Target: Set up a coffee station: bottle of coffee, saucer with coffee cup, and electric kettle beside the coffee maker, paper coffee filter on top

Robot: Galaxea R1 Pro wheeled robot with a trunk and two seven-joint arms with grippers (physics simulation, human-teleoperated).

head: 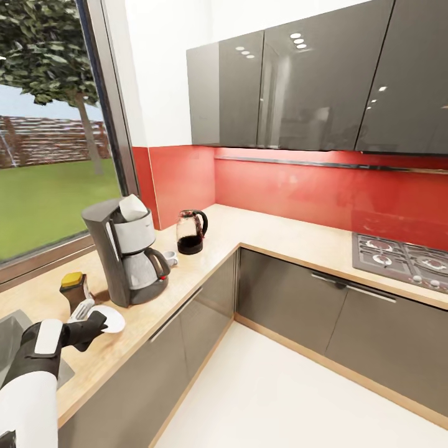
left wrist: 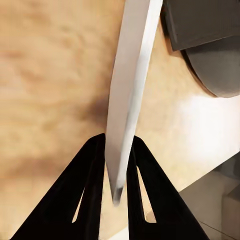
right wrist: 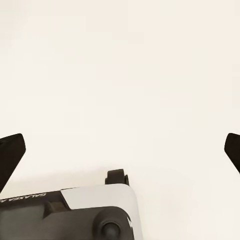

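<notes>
The coffee maker (head: 127, 255) stands on the kitchen countertop (head: 267, 233) by the window, with the white paper coffee filter (head: 132, 207) on its top. The bottle of coffee (head: 74, 289) is just left of it. To its right are the small coffee cup (head: 170, 258) and the electric kettle (head: 190, 231). My left gripper (head: 93, 323) is shut on the rim of the saucer (head: 112, 318), low over the counter in front of the coffee maker. In the left wrist view the saucer (left wrist: 127, 95) runs edge-on between the black fingers (left wrist: 92, 165), beside the coffee maker's base (left wrist: 210, 45). My right gripper (right wrist: 122, 147) is open over the pale floor.
A steel sink (head: 9, 336) sits under my left forearm. A gas hob (head: 404, 258) is set in the counter's right leg. Dark wall cabinets (head: 292, 81) hang above the red backsplash. Grey base cabinets (head: 286, 298) front the pale floor (head: 280, 398). The robot's base (right wrist: 75, 215) appears in the right wrist view.
</notes>
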